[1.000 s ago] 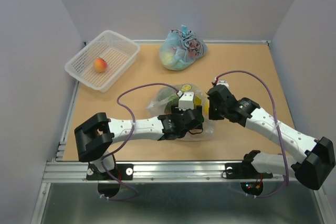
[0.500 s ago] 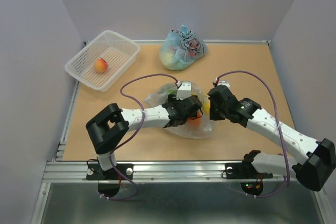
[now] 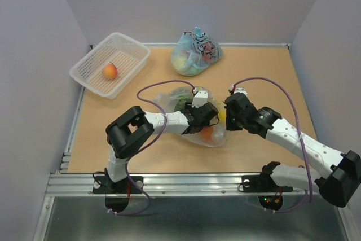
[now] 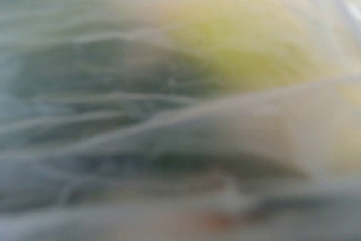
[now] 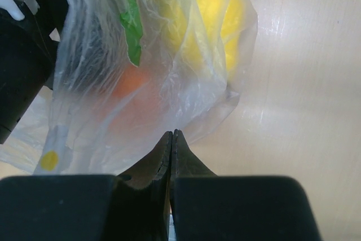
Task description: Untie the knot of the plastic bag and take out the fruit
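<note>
The see-through plastic bag [image 3: 186,101] lies mid-table with fruit inside: an orange [image 3: 207,134], a yellow lemon [image 3: 221,114] and a green piece [image 3: 180,103]. My left gripper [image 3: 206,118] is pushed into the bag and its fingers are hidden. The left wrist view shows only blurred plastic [image 4: 169,134] over yellow [image 4: 242,49] and dark green [image 4: 113,77]. My right gripper [image 5: 172,134] is shut, its tips empty above the bag's edge [image 5: 186,105] beside the orange [image 5: 127,91] and lemon [image 5: 214,15]. It sits at the bag's right side [image 3: 228,118]. A peach [image 3: 110,71] lies in the basket.
A white mesh basket [image 3: 130,49] stands at the back left. A light-blue printed bag [image 3: 196,53] with fruit sits at the back centre. Grey walls close in both sides and the back. The left arm's elbow [image 3: 128,134] is folded near the front.
My left gripper has pushed away from the front edge and deeper into the bag, its elbow folding rightwards. The orange now shows. The right gripper has held still.
</note>
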`<state>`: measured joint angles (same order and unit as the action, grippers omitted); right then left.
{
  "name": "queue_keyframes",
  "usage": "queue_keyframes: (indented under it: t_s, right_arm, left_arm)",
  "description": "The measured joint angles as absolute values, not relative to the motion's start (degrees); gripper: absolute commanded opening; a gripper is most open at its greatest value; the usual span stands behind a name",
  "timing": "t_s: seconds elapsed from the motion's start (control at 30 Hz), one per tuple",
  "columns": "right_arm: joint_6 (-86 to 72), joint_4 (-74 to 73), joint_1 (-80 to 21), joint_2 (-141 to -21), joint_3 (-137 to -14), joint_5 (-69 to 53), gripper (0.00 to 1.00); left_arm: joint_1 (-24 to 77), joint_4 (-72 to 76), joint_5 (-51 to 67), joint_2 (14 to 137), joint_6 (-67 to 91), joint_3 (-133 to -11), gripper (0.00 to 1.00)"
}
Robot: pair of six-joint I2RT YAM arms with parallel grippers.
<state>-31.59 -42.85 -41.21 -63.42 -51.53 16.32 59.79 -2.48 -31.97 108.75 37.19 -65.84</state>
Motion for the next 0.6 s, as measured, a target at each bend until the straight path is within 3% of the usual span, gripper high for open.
queue_keyframes:
  t_s: [0.07,0.1,0.13,0.27,0.6]
  right_arm:
    - [-31.44,-42.83,-41.21,-63.24,-51.53,16.29,0.01]
    - [-31.33,-42.83,-41.21,-63.22,-51.53,16.29,0.01]
    - [-31.33,-42.85,-41.21,-63.22,-51.53,16.32,0.01]
    - [-31.38,-42.83,-41.21,-63.22,-51.53,17.26,0.01]
    - [-32.21,-42.85,-41.21,-63.33,-51.57,22.57,0.01]
  left_arm:
    - [59.51,-2.37,-31.73,108.71,36.86,-65.84,0.48]
    - [59.42,-2.39,-31.59,108.55,36.47,-65.84,0.34]
    - [59.42,-2.46,-31.44,108.36,36.58,-65.84,0.31]
    - [60.20,-3.18,-30.35,104.66,36.38,-65.14,0.29]
    - [63.86,-3.31,-21.87,81.65,31.59,-59.40,0.30]
